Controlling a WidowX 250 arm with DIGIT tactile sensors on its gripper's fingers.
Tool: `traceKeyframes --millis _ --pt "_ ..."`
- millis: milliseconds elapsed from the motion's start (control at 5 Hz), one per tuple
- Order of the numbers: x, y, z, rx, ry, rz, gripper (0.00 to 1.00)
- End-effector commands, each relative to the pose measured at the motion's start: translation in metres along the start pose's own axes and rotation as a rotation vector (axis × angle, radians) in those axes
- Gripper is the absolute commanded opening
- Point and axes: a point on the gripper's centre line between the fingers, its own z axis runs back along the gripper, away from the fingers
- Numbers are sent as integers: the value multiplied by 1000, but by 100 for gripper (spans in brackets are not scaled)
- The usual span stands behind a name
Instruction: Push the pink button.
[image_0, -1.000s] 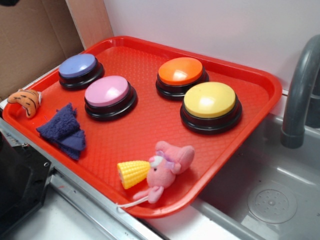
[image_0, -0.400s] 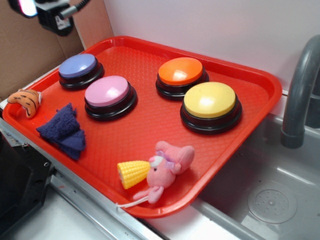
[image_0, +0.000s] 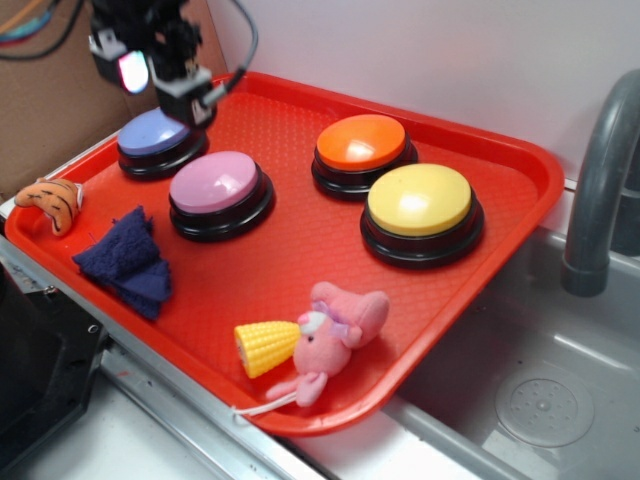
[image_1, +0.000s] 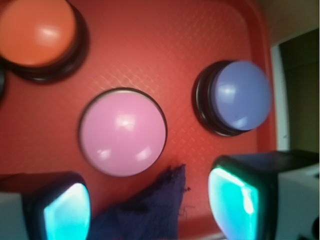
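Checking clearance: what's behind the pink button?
Behind the pink button sits the blue button, apart from it on the tray. The end effector hangs over the blue one, covering its far edge.

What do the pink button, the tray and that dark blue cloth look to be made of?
The pink button seems to be smooth, glossy plastic: its dome shows bright highlights, and it sits on a shiny black base. The red tray looks like moulded plastic with a fine pebbled texture. The dark blue cloth appears soft and fuzzy, perhaps fleece or terry, lying crumpled.

On the tray (image_0: 520, 200), the pink button (image_0: 215, 185) sits just beside the cloth (image_0: 125, 260)
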Motion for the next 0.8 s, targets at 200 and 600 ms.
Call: traceKeyframes --millis 200,600 --pt "9 15 -46 -74 -82 49 100" --pt "14 -5 -68 -67 -7 39 100"
